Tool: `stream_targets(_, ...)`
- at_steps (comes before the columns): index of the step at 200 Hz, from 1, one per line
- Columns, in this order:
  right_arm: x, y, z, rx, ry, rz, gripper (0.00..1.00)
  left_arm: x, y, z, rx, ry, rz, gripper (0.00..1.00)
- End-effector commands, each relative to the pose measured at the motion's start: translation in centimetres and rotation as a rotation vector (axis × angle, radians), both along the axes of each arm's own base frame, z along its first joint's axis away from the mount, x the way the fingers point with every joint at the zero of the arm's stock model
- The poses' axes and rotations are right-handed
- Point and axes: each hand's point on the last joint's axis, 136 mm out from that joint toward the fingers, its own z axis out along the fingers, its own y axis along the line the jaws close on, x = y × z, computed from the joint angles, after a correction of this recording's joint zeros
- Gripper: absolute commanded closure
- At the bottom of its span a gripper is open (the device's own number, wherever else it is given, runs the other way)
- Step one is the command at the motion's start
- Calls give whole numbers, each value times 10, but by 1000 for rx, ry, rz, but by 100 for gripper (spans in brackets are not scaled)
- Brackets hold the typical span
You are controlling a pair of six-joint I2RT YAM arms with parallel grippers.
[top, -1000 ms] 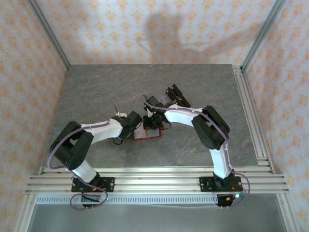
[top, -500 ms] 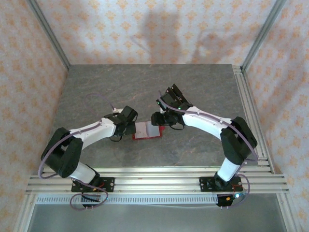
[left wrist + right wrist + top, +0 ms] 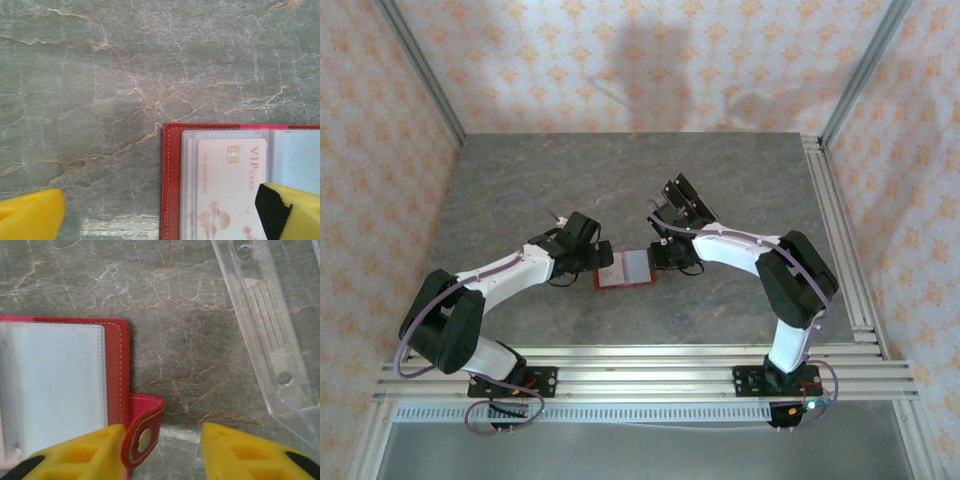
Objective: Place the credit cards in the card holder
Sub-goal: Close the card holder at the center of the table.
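Lying open, card holder between spread left gripper and spread right gripper

The bench looks like polished grey-green stone, veined with pale and rusty cracks and carrying a dull sheen. The card holder is red and leather-like, sewn with pale thread, its inner pockets clear glossy plastic over a smooth pinkish card with a gold metallic chip; the stand beside it is transparent hard plastic, shiny at its edges. The fingers of the right claw and left claw are matt yellow plastic with black rubbery-looking pads.
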Motion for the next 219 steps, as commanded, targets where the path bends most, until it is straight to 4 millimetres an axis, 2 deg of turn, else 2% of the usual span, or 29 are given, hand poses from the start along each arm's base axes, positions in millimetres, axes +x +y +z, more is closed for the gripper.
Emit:
stream_targets(1,16,-4,3,-13,-36,-25,71,1,-5,-12,-38,17,-14,0)
stream_targets(16,16,-7,2,-9,-33,-32,88,2,-10,-16,-63,16,-29,0)
stream_targets(41,11,-8,1,5,-23,-31,100,5,-18,-20,-97,10,-53,0)
stream_targets(93,-3,-1,-4,87,19,-44,100,13,-40,-20,-202,-24,-93,0)
stream_targets(151,-10,5,1,162,37,-63,100,15,-39,-32,-191,-4,-76,0)
stream_targets(183,-12,8,1,177,46,-61,100,16,-45,-35,-220,3,-83,0)
stream_targets(200,-12,8,-2,178,52,-62,100,16,-50,-30,-255,-13,-93,0)
stream_targets(219,-13,9,-4,182,58,-65,100,17,-57,-16,-312,-53,-107,0)
